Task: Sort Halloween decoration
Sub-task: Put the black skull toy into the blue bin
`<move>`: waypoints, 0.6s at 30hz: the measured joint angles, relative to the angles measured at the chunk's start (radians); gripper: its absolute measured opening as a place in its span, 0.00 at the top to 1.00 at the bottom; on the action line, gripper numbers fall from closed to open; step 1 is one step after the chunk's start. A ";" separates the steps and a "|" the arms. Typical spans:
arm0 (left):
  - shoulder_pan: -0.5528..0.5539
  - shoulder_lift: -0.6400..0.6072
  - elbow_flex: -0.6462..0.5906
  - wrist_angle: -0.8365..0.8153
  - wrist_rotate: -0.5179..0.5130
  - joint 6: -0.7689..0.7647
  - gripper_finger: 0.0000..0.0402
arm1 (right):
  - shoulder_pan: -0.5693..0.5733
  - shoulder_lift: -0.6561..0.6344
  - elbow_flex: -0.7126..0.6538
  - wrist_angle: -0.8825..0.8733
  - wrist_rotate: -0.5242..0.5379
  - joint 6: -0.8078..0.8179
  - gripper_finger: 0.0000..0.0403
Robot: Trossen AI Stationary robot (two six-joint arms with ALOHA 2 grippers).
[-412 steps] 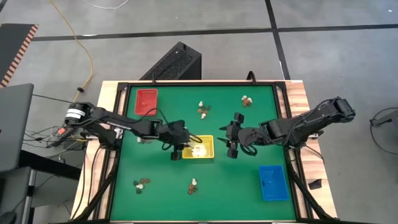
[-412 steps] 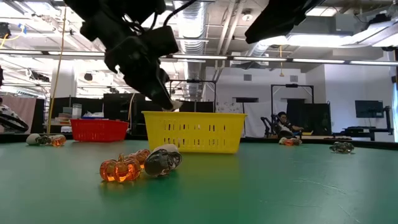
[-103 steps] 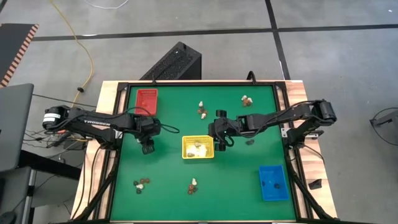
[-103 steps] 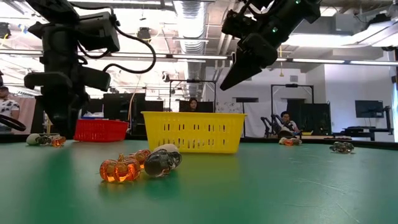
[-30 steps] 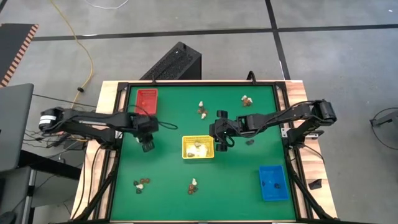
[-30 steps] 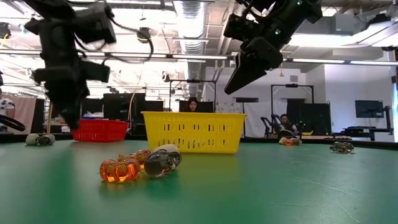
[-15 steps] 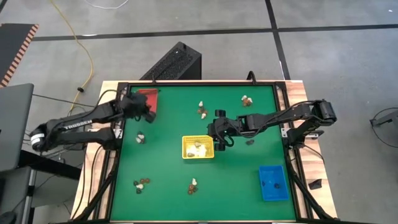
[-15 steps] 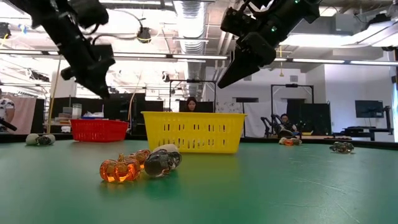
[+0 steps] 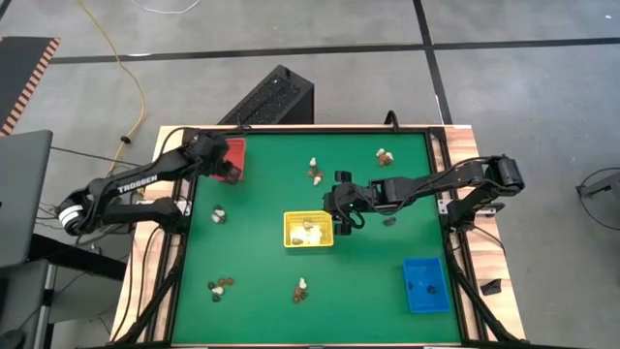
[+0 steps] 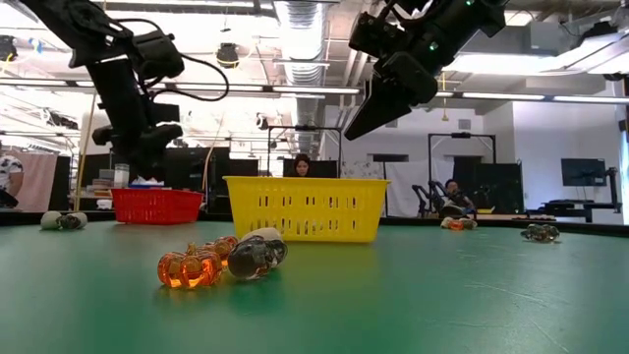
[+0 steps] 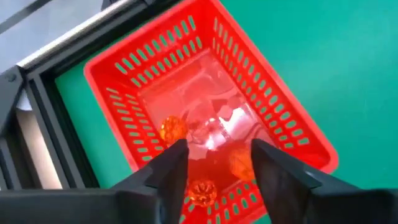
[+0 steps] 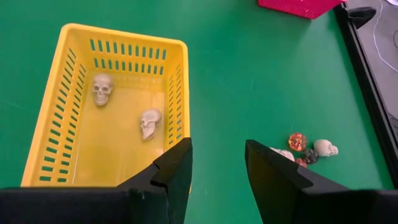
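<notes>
A green table point(image 9: 368, 281) carries a red tray point(image 9: 229, 158), a yellow tray point(image 9: 308, 230) and a blue tray point(image 9: 424, 284), with Halloween decoration point(image 9: 221, 287) scattered in small clusters. The trinkets look light, hard and smooth, likely to roll, so a pinch across each one's middle seems best. The left gripper point(image 11: 214, 165) hovers over the red tray, fingers spread and empty, above orange pumpkins point(image 11: 172, 129). The right gripper point(image 12: 216, 163) hangs beside the yellow tray, spread and empty, near two skulls point(image 12: 150, 122).

Grey tiled floor point(image 9: 504, 107) — lab clutter
</notes>
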State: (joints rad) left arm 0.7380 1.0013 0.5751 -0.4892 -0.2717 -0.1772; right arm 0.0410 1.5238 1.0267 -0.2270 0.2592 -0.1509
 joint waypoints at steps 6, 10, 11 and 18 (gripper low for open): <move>-0.006 -0.047 0.017 0.012 0.114 0.019 0.44 | -0.008 0.000 0.000 0.000 0.005 0.009 0.55; -0.074 -0.101 0.008 0.117 0.339 -0.043 0.44 | -0.039 0.000 0.000 -0.036 0.036 0.142 0.55; -0.111 -0.112 -0.001 0.159 0.383 -0.051 0.44 | -0.051 -0.003 0.000 -0.080 0.039 0.188 0.55; -0.481 -0.145 -0.144 0.669 0.402 -0.011 0.46 | -0.064 -0.036 0.013 -0.589 -0.006 0.611 0.55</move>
State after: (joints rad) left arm 0.2570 0.8566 0.4313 0.1795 0.1301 -0.1887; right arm -0.0232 1.4882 1.0395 -0.8159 0.2533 0.4605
